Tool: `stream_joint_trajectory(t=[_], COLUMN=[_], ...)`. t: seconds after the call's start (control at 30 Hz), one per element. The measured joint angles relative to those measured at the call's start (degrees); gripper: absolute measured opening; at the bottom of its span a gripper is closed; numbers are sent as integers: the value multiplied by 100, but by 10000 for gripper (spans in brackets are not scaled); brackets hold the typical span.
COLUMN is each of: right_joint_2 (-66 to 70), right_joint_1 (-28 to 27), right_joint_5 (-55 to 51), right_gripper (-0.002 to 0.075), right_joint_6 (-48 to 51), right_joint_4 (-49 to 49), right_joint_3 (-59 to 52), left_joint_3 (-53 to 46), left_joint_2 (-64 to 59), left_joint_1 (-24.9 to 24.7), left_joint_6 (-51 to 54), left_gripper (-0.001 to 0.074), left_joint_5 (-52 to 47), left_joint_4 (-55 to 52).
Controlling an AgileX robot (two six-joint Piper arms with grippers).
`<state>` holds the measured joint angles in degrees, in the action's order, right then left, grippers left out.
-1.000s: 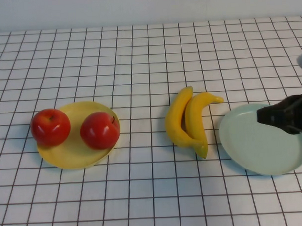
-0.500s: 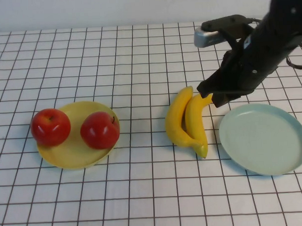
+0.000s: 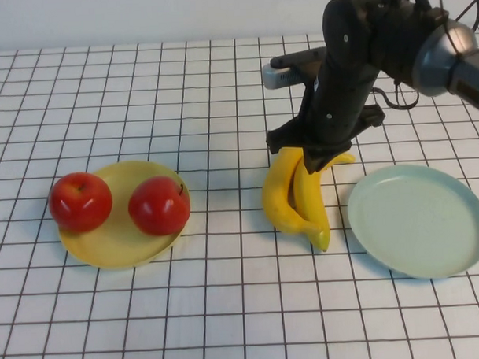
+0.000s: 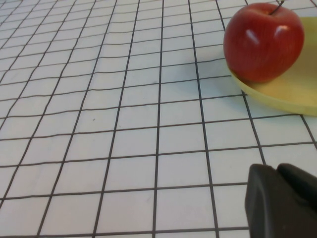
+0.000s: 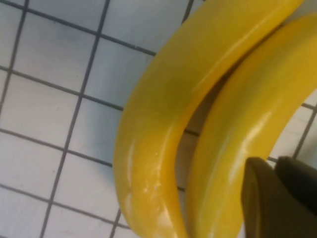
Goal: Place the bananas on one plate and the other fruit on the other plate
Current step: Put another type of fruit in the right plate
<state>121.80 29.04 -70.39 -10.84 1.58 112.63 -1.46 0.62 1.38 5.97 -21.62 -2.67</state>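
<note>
White gridded table carries two curved yellow bananas between the pale yellow plate, holding two glossy red apples, and the pale green-blue plate. Since before, the right hand has swung over the bananas' far ends, fingers closed. The left hand, closed, rests near the yellow plate.
</note>
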Motion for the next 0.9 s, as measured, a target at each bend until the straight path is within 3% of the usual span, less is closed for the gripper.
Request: stream_joint_trajectory(t=[0.1,0.23,0.33,0.43,0.77,0.9], right_joint_2=[192,347,435,524,905,745], right_joint_1=[0,0,0,0,0,0], right_joint_5=[-11,-11,-11,-11,-1,8], right_gripper=[124,406,510,505,328,326], right_joint_6=[-154,-427,-510,-598,-675,-675], right_joint_4=[-9,-22,-34,-43,161,177], right_joint_3=[60,84,84,84,84,96], left_joint_3=[0,0,0,0,0,0], left_joint_2=[0,0,0,0,0,0], left_joint_1=[0,0,0,0,0,0], left_joint_6=[0,0,0,0,0,0], left_gripper=[-1,-1,-1,-1,-1,-1], left_joint_5=[0,0,0,0,0,0], left_joint_4=[0,0,0,0,0,0])
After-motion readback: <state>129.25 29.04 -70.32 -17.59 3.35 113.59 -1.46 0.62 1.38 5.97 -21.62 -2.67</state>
